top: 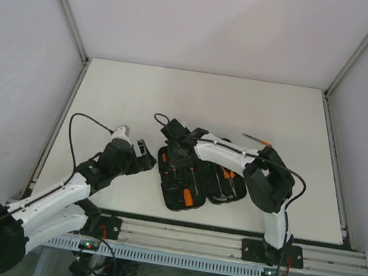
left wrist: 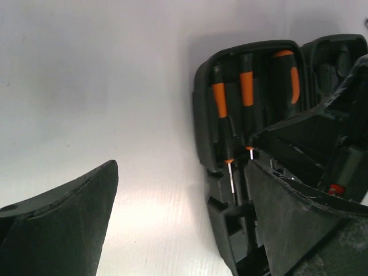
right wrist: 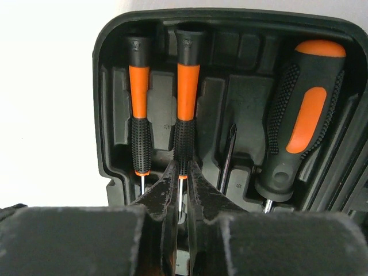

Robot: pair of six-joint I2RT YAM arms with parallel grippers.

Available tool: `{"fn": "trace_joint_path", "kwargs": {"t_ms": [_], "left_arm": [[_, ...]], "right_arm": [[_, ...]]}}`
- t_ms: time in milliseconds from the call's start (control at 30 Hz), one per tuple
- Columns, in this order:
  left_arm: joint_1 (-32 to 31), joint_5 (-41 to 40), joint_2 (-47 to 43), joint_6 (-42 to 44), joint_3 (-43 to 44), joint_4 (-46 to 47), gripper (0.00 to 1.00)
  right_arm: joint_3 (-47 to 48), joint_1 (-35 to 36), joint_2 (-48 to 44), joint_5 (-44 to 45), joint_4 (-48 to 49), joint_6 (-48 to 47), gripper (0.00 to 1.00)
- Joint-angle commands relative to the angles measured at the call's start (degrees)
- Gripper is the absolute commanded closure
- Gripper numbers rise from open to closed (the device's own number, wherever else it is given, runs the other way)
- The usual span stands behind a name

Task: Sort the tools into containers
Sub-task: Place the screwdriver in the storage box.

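Note:
The black tool case (top: 172, 203) lies open in front of the arm bases. In its left half two thin orange-and-black screwdrivers (right wrist: 140, 115) (right wrist: 187, 109) lie side by side in moulded slots, with a thick orange-and-black screwdriver (right wrist: 302, 121) to their right. My right gripper (right wrist: 181, 172) is down in the case, shut on the thin metal shaft of the second screwdriver just below its handle. My left gripper (left wrist: 181, 167) hangs wide open over bare table just left of the case (left wrist: 201, 103), holding nothing. One more thin screwdriver (top: 257, 140) lies loose on the table behind the right arm.
A dark bit shaft (right wrist: 228, 152) sits in a slot between the thin and thick screwdrivers. The case's right half (top: 229, 187) holds more orange-marked tools, partly hidden by the right arm. White walls and metal rails border the table.

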Motion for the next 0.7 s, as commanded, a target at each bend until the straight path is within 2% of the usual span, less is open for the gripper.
{"fn": "trace_joint_path", "kwargs": {"t_ms": [0, 267, 667], "left_arm": [[0.3, -4.4, -4.6, -4.4, -3.8, 0.6, 0.04], [0.2, -6.2, -11.3, -6.7, -8.4, 0.8, 0.04], [0.3, -5.6, -11.1, -7.7, -11.2, 2.6, 0.04]], "right_arm": [[1.0, 0.9, 6.1, -1.4, -5.3, -1.8, 0.97], [2.8, 1.0, 10.5, -2.7, -9.2, -3.6, 1.00], [-0.3, 1.1, 14.0, -3.6, -9.0, -3.2, 1.00]]}}
